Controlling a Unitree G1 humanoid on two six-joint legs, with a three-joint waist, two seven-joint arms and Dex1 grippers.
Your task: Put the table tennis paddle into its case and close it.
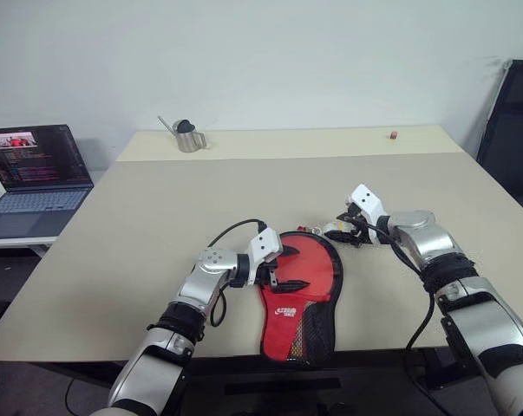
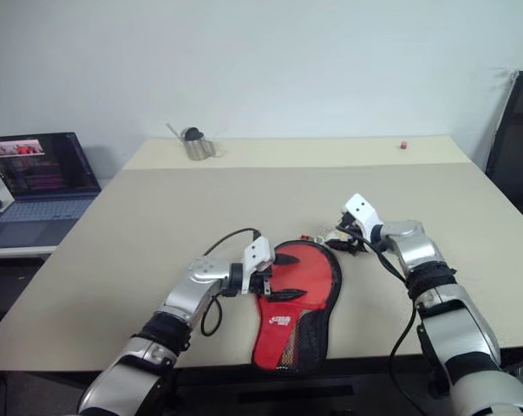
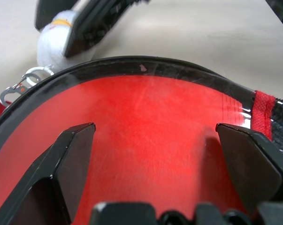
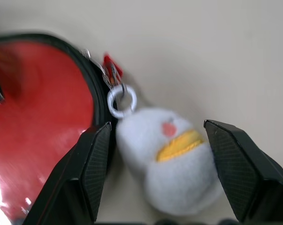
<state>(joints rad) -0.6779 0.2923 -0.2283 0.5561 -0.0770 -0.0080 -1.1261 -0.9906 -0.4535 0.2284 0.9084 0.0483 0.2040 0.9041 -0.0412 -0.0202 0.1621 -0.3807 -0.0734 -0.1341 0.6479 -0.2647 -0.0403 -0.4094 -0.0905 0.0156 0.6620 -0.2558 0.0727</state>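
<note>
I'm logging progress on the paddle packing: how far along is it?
The table tennis paddle already lies in the case, red face showing, so the case is not yet closed. In hand: the left gripper, open, rests over the paddle face, while the right gripper, open, straddles the white-and-yellow plush charm ringed to the zipper. Left: zipping the case shut.

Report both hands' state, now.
Left hand: open, fingers spread over the case, holding nothing.
Right hand: open, fingers either side of the white plush charm, not gripping it.
</note>
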